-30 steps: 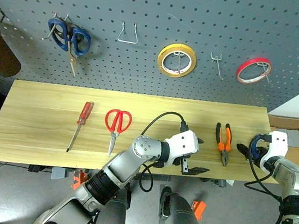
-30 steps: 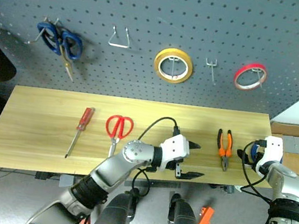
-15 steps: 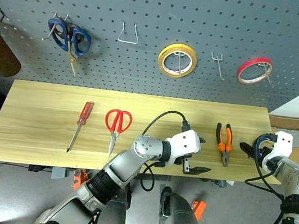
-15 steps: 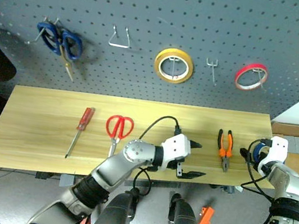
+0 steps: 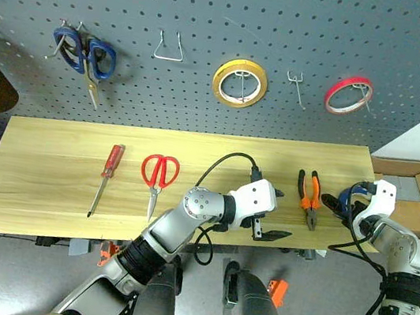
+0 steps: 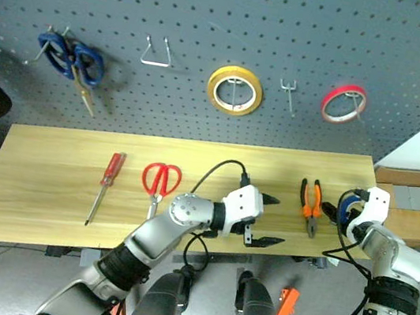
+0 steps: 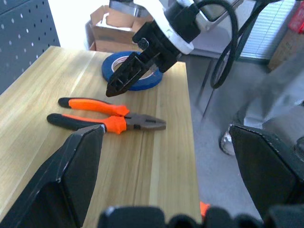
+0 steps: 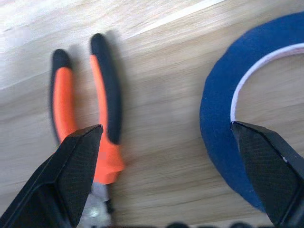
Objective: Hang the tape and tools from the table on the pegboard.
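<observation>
3 tools (image 5: 157,176), 1 blue tape (image 7: 131,71), approx. 5 hooks (image 5: 167,44)

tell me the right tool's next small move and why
Probably ease the right tool down and slightly sideways so its open fingers straddle the blue tape's band. The tape lies flat on the table, ungripped, beside the pliers, and the tool hovers just above it.

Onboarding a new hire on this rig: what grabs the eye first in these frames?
The dark pegboard with blue-handled scissors, a yellow roll and a red roll already hung. Below it, on the table: screwdriver, red scissors and pliers in a row. At the right end, the open right gripper hovers over the blue tape.
</observation>
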